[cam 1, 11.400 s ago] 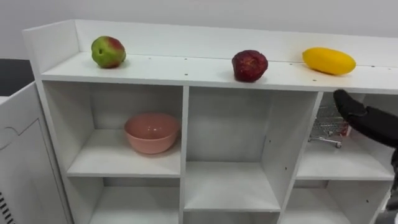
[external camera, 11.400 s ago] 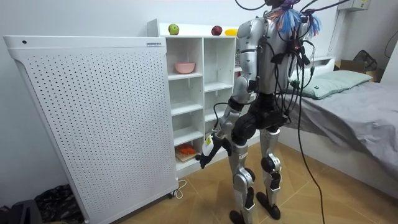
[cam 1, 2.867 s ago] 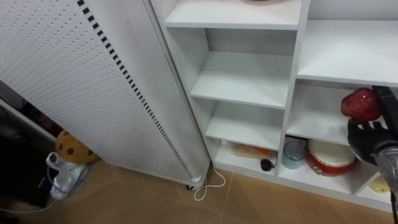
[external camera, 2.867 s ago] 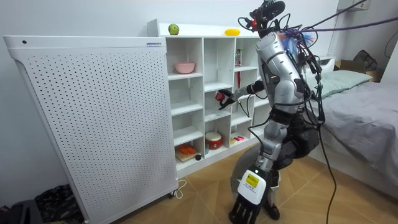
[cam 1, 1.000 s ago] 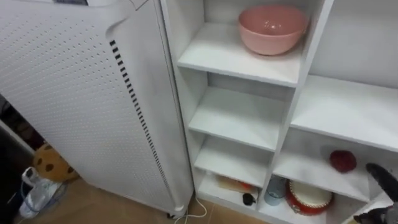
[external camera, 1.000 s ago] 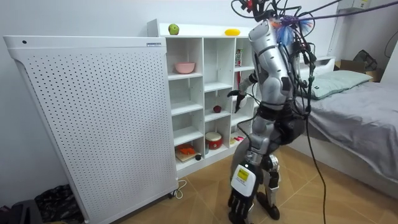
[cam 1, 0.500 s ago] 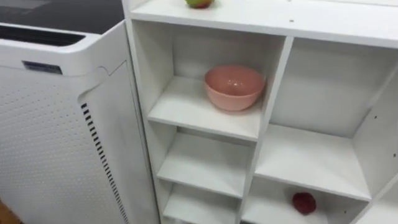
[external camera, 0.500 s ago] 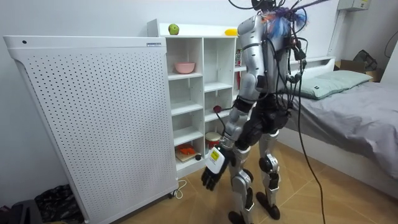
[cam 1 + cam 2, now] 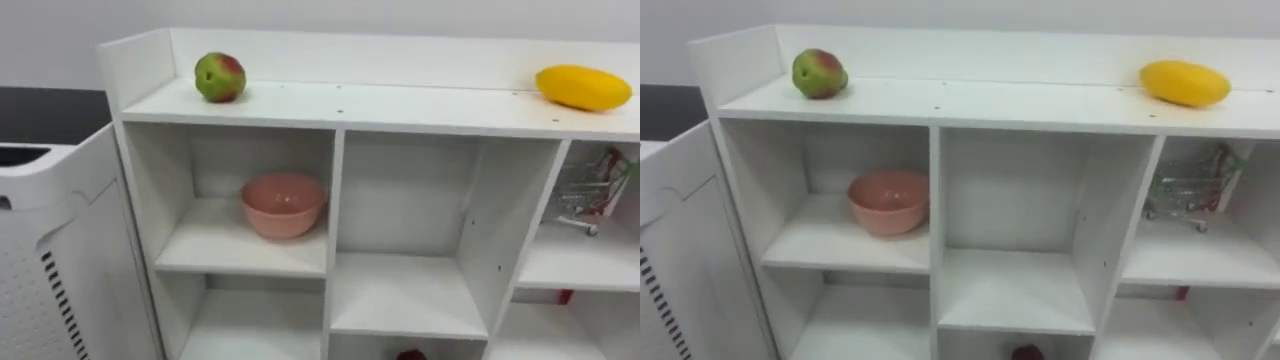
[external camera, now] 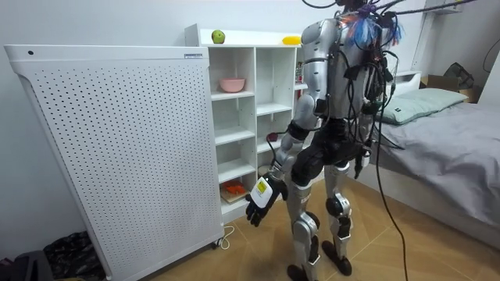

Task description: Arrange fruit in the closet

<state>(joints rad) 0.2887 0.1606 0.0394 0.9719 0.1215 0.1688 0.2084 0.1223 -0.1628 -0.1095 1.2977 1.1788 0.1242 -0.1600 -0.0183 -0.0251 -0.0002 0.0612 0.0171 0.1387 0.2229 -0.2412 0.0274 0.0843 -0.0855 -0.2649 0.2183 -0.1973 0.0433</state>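
A green-red apple (image 9: 220, 77) sits at the left of the white closet's top board (image 9: 400, 105). At the right end of that board lies a yellow mango (image 9: 583, 87). Low in the middle column, at the view's bottom edge, a dark red fruit (image 9: 410, 354) rests on a shelf. In the room view I stand upright close in front of the closet. My left hand (image 10: 259, 204) hangs at thigh height with relaxed fingers, away from the shelves and holding nothing.
A pink bowl (image 9: 283, 205) stands in the upper left compartment and a small wire shopping cart (image 9: 590, 190) in the upper right one. A tall white perforated panel (image 10: 117, 148) adjoins the closet's left side. A bed (image 10: 445, 133) lies behind me.
The camera has swung up from the lower shelves to the closet's top. The red fruit, earlier in my right hand, now lies on a middle shelf. I have straightened up.
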